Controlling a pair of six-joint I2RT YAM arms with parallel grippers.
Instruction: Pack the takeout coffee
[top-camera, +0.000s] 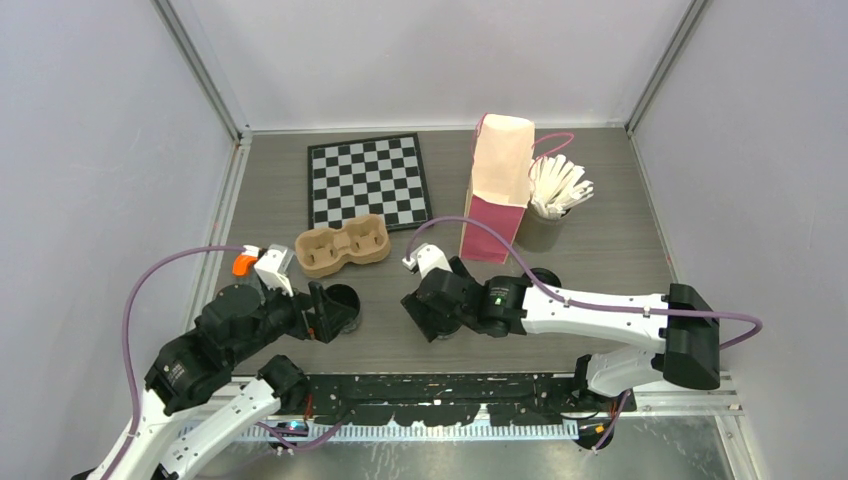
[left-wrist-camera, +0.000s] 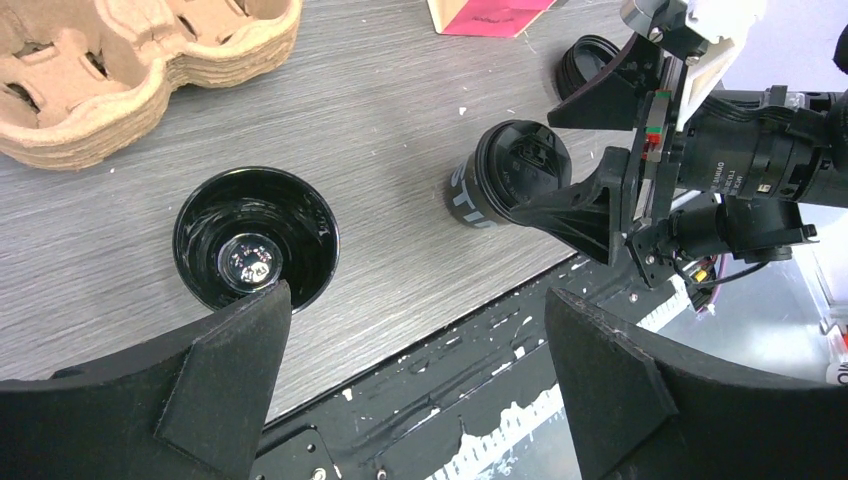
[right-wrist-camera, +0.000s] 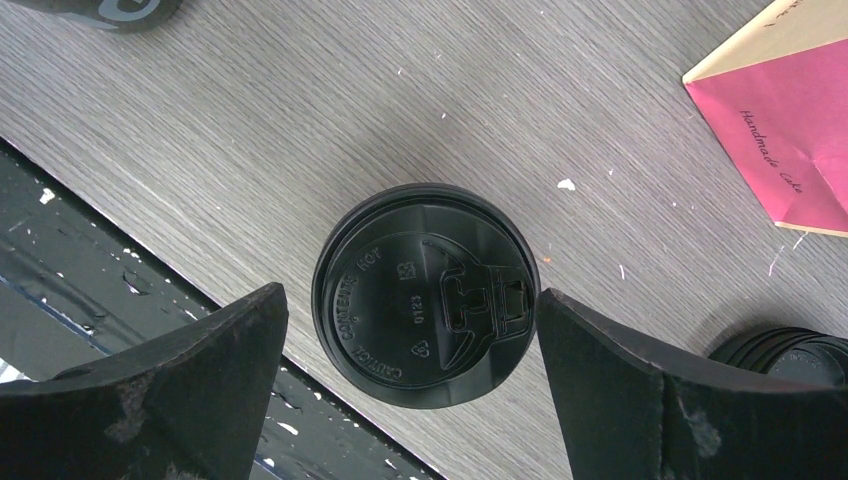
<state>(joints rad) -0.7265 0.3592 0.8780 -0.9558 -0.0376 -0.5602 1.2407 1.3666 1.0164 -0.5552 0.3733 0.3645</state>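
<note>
Hanging wide open and empty, the right gripper (right-wrist-camera: 410, 297) straddled the lidded cup (left-wrist-camera: 497, 182) near the surface's (top-camera: 600, 250) front edge. The left gripper (left-wrist-camera: 415, 300), also spread and empty, sat by the open cup (left-wrist-camera: 255, 250). An off-centre squeeze could probably tip the lidded cup or pop its lid. Count: two cups, one stack of loose lids (top-camera: 545, 277), one tray (top-camera: 342, 262), one bag (top-camera: 497, 185).

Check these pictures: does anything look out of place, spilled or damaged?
The cup near the left gripper stands open, unlidded, while a stack of loose lids stands by the paper bag. Nothing looks spilled or tipped.
</note>
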